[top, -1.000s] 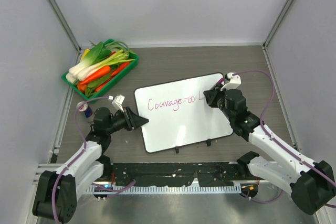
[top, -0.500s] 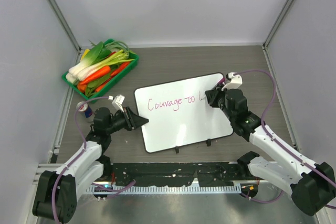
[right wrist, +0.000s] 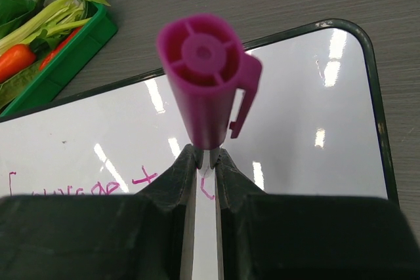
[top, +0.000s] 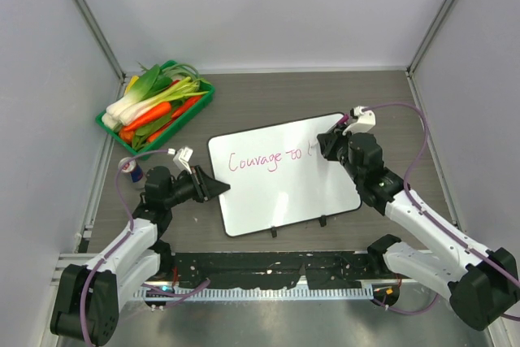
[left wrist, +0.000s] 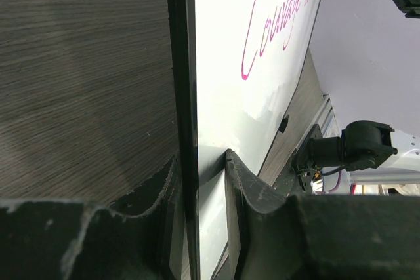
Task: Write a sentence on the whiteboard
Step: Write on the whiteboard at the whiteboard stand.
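Propped up at a steep tilt on the dark wood-grain table (top: 268,95), the whiteboard (top: 284,197) sat near the middle of the scene, slightly skewed so that its right end reached farther back than its left. Two small black clips (top: 323,221) showed on its near long edge. The left gripper (top: 213,187) was clamped on the board's left edge. In the left wrist view its fingers (left wrist: 246,191) stood one on each side of the thin black frame, pressed close against it.

The sentence (top: 268,158), a thin pink cursive line, ran across the far half of the board and read "Courage to", followed by one short stroke at its right end. The right gripper (top: 325,148) hung over that right end, its jaws drawn narrow around a magenta marker (right wrist: 207,90). The marker's clipped end pointed up at the wrist camera. Its tip was hidden between the fingers, so contact with the board could not be told.

A green tray (top: 203,97) of leeks, carrots and other vegetables stood at the far left, well apart from the board.
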`<action>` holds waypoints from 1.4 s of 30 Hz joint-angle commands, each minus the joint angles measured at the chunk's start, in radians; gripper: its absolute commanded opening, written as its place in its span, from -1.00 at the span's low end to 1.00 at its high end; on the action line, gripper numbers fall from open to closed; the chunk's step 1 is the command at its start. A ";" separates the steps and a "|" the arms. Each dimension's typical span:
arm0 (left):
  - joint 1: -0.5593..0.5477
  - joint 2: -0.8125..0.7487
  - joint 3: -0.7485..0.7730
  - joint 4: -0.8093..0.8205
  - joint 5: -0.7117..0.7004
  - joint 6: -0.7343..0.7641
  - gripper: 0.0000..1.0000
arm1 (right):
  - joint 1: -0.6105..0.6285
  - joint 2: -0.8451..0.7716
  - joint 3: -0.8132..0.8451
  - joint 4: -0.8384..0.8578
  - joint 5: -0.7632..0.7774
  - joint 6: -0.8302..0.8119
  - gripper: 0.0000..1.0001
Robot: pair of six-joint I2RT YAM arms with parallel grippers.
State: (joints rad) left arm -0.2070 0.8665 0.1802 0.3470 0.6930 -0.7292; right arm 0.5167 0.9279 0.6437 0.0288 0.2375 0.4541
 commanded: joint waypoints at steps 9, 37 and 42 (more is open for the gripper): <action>0.001 0.009 0.008 0.024 -0.016 0.039 -1.00 | -0.003 0.032 -0.006 0.046 -0.003 -0.002 -0.97; 0.001 0.008 0.007 0.024 -0.015 0.039 -1.00 | -0.003 0.057 0.043 0.005 0.106 -0.026 -0.97; 0.000 0.008 0.008 0.024 -0.015 0.039 -1.00 | -0.001 0.071 0.057 0.020 0.086 -0.018 -0.98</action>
State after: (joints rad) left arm -0.2070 0.8711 0.1802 0.3481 0.6933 -0.7296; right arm 0.5167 0.9844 0.6552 0.0208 0.3019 0.4469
